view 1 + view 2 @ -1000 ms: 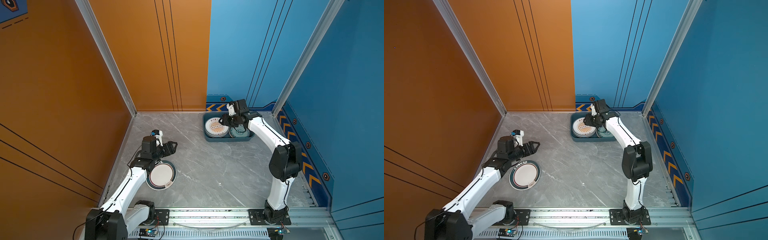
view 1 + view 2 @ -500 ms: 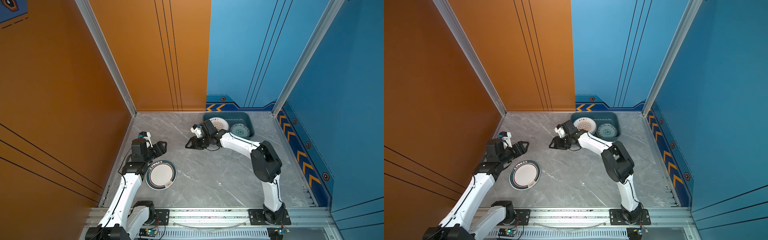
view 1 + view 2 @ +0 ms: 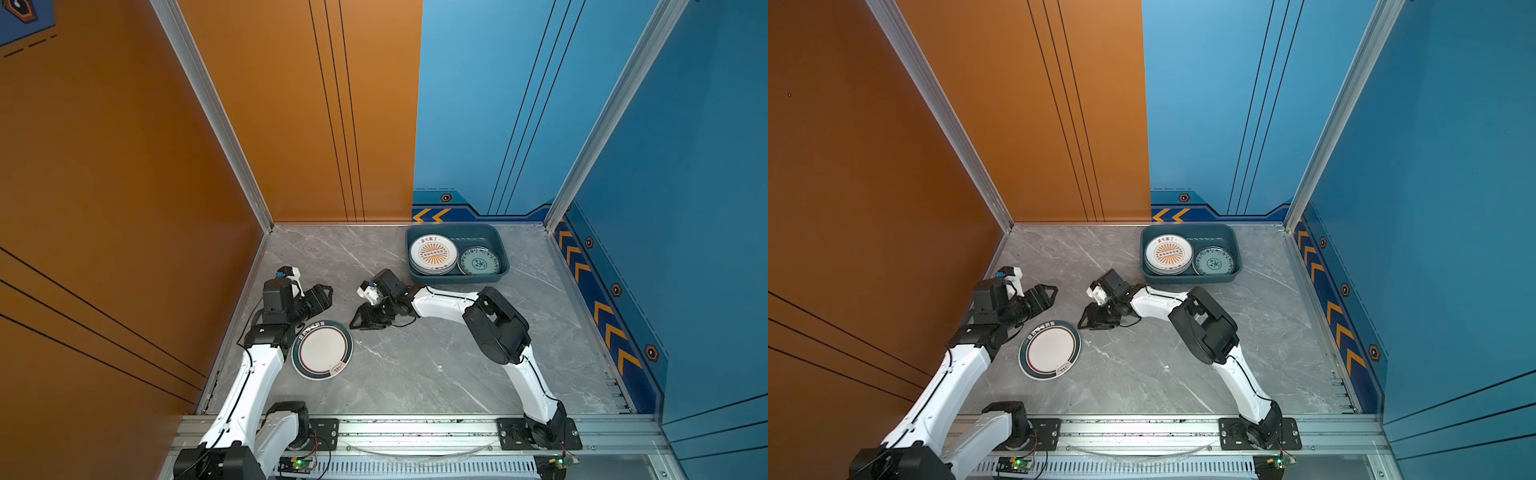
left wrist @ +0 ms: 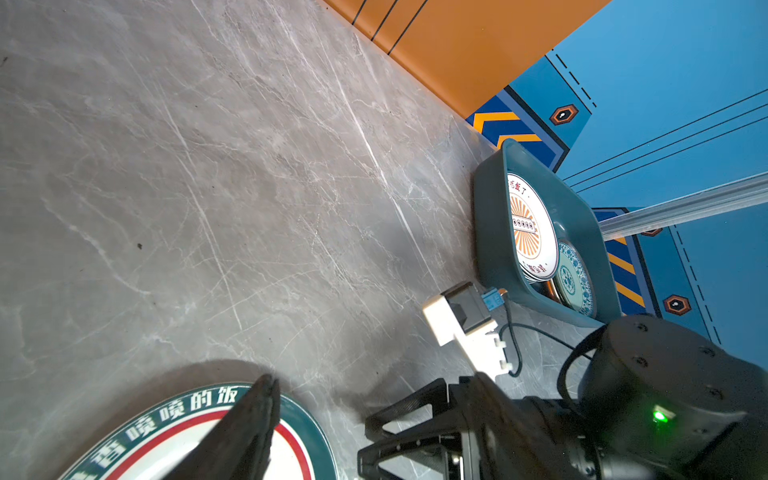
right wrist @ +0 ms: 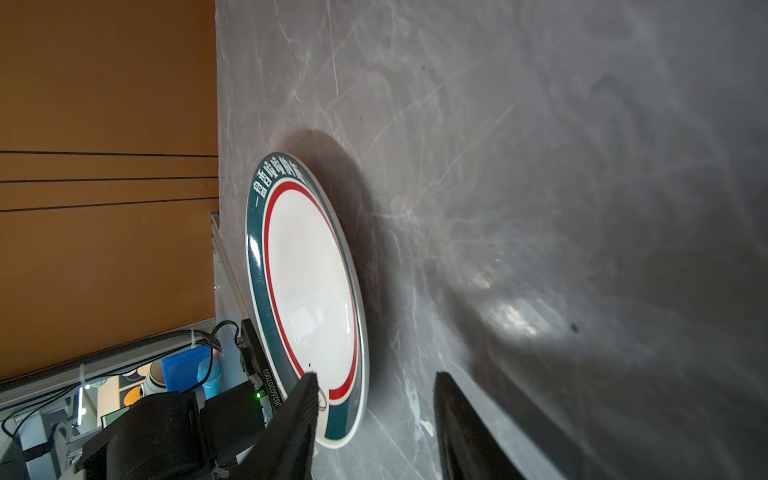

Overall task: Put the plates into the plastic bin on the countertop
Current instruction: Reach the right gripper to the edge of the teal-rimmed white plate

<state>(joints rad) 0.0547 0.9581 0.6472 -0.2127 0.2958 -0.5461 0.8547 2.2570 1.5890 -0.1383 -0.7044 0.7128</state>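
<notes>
One plate [image 3: 322, 351] [image 3: 1049, 349], white with a dark teal rim and a red ring, lies flat on the countertop [image 3: 436, 365] at the front left. My right gripper [image 3: 357, 322] [image 5: 374, 376] hangs low and open just behind the plate's right edge, whose near rim shows by one finger [image 5: 309, 386]; contact cannot be told. My left gripper [image 3: 324, 295] [image 4: 374, 380] is open above the plate's far edge, holding nothing. The plastic bin [image 3: 457, 277] [image 3: 1190, 279] at the back holds a stack topped by a sunburst plate [image 3: 432, 253] and a teal patterned plate [image 3: 478, 262].
The orange wall [image 3: 124, 208] runs close along the left of the plate and the left arm. An aluminium rail [image 3: 415, 428] edges the front. The two grippers are close together, the right gripper [image 4: 415, 432] showing in the left wrist view.
My right gripper has left the bin and swept forward and left, down to the plate on the countertop. My left gripper drew back a little to the left.
</notes>
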